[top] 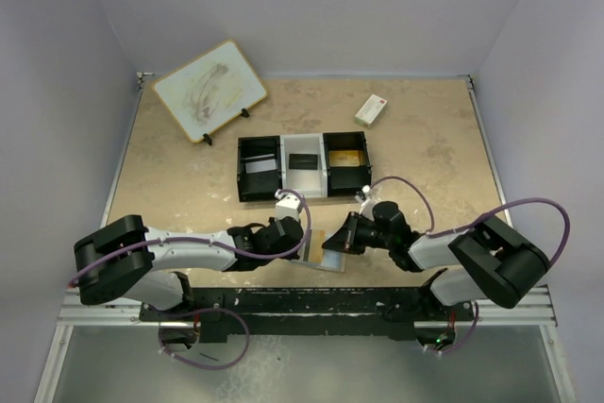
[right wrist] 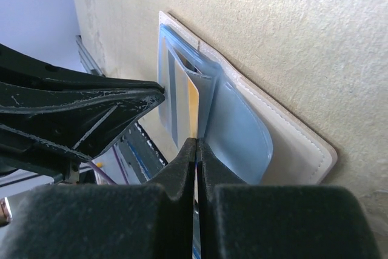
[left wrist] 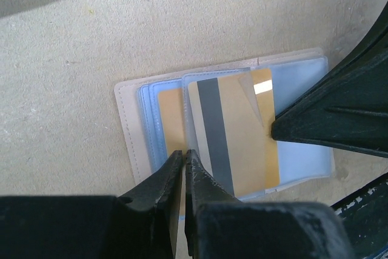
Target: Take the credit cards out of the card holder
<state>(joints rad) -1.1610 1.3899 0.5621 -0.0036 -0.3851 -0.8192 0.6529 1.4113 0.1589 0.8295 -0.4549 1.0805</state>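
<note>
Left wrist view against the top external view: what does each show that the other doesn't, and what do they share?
Only the left wrist: the stitching along the edge of the card holder. Only the top external: the three-compartment tray, a white box and a propped board. Both: the open holder lying flat on the table, with both arms' jaws at it.

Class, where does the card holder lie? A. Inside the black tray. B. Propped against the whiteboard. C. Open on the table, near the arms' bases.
C: the card holder lies open and flat on the table, well short of the tray.
</note>
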